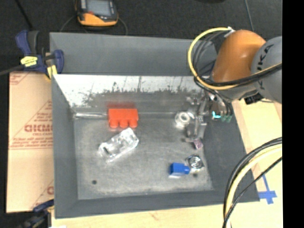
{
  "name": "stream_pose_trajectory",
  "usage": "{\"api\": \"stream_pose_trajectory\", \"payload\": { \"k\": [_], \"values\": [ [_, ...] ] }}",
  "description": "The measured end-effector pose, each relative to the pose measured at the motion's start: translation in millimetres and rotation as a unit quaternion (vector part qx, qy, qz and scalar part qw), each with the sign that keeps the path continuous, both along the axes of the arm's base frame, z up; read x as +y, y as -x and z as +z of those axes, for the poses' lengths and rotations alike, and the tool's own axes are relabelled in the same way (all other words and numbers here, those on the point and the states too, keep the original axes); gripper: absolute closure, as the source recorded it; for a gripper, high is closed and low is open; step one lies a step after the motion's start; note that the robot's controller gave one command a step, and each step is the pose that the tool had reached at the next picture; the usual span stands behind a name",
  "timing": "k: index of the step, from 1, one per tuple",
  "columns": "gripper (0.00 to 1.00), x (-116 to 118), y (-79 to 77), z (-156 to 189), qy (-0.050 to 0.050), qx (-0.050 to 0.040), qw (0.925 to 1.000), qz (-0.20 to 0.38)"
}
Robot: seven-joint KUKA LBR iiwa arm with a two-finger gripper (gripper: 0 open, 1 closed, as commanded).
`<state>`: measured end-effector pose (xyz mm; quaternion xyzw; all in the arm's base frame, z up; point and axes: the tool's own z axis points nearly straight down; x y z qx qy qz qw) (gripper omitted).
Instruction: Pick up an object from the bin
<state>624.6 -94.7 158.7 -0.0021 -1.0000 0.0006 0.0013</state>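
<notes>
The small silvery round piece [182,119] lies in the right part of the bin [142,172], just beside the gripper [195,139], which I judge should be centred over it before descending, though I cannot tell whether the gripper is open or holds anything.

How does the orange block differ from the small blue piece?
The orange block is clearly larger than the blue piece. The orange block lies toward the back wall; the blue piece lies toward the front, beside a shiny metal bit. The blue piece is nearer the gripper. Both are solid-coloured and lie free.
</notes>
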Motion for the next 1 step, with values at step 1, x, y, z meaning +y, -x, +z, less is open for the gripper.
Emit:
{"api": "stream_pose_trajectory", "payload": {
  "k": [1],
  "values": [
    [0.00,-50.2,25.2,-82.0,0.001,-0.0026,0.9881,0.154]
  ]
}}
